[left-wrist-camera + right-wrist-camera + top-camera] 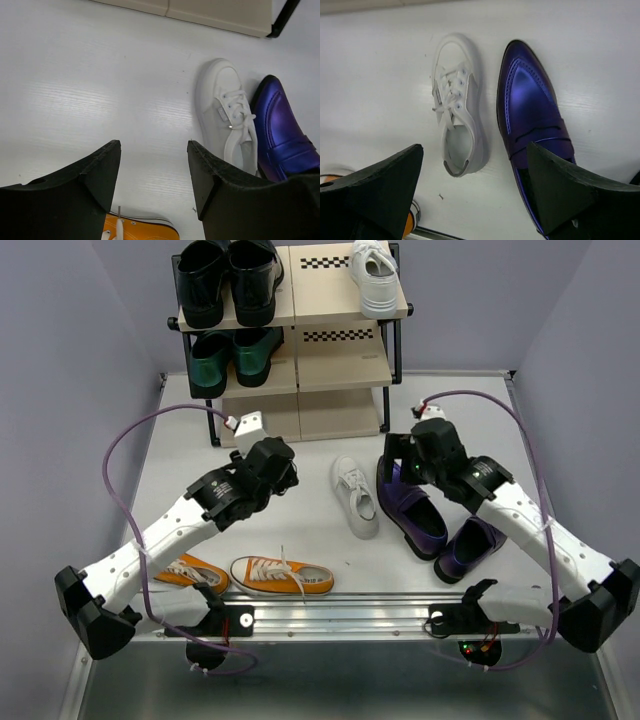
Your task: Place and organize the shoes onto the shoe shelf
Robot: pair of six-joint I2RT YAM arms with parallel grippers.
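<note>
The shoe shelf [330, 315] stands at the back. One white sneaker [375, 278] sits on its top board at the right. The other white sneaker [356, 497] lies on the table centre, also in the left wrist view [225, 117] and right wrist view [457, 105]. Two purple loafers [412, 510] [470, 545] lie right of it; one shows in the right wrist view [532, 115]. Two orange sneakers [282, 576] [190, 573] lie at the front left. My left gripper [154, 172] is open and empty above bare table. My right gripper [475, 187] is open and empty above the loafer and white sneaker.
A shiny black pair [228, 278] fills the top board's left half. A metallic green pair [235, 355] fills the middle board's left half. The right halves of the middle and bottom boards hold nothing. A metal rail [330, 615] runs along the table's near edge.
</note>
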